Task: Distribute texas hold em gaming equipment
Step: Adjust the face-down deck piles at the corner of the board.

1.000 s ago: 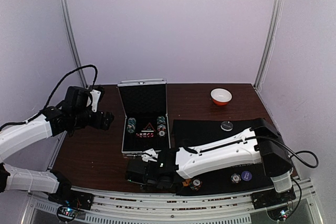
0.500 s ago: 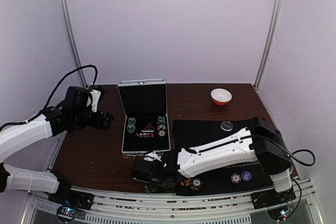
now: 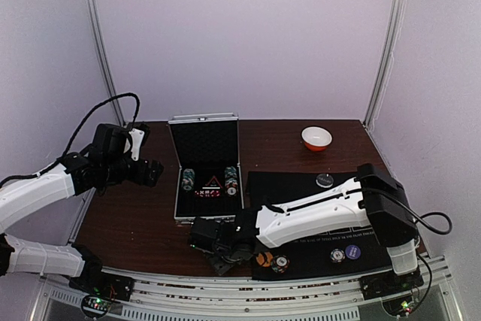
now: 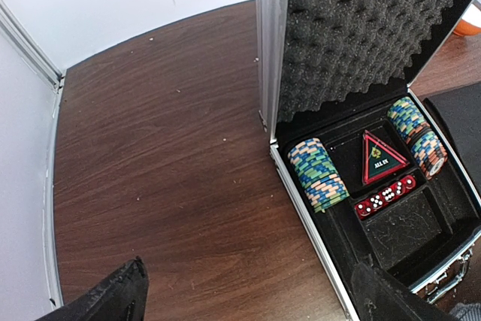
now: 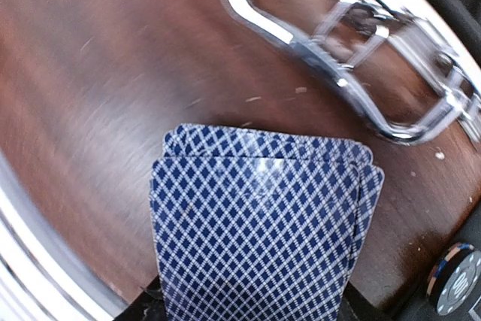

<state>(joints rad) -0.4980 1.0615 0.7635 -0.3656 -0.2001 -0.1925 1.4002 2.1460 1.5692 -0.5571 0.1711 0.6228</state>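
Observation:
My right gripper (image 3: 218, 242) is shut on a stack of blue diamond-backed playing cards (image 5: 259, 223), held low over the brown table just in front of the silver case (image 3: 207, 201). The case handle (image 5: 353, 65) shows beyond the cards. My left gripper (image 3: 148, 172) is open and empty above the table left of the case, with its fingertips (image 4: 113, 298) wide apart. Striped chip stacks (image 4: 319, 174) (image 4: 417, 137) lie in the case. On the black mat (image 3: 301, 186) lie an orange disc (image 3: 263, 258), chip stacks (image 3: 279, 263) (image 3: 337, 255), a purple-blue disc (image 3: 353, 249) and a dark disc (image 3: 325, 180).
The case lid (image 3: 204, 143) stands upright with black foam lining. Inside the case are a red triangle marker (image 4: 382, 157) and red dice (image 4: 385, 197). A white-and-orange bowl (image 3: 316, 137) sits at the back right. A metal rail (image 3: 240, 291) runs along the front edge.
My right gripper has turned a little at about the same spot, still holding the cards. The left arm has not moved.

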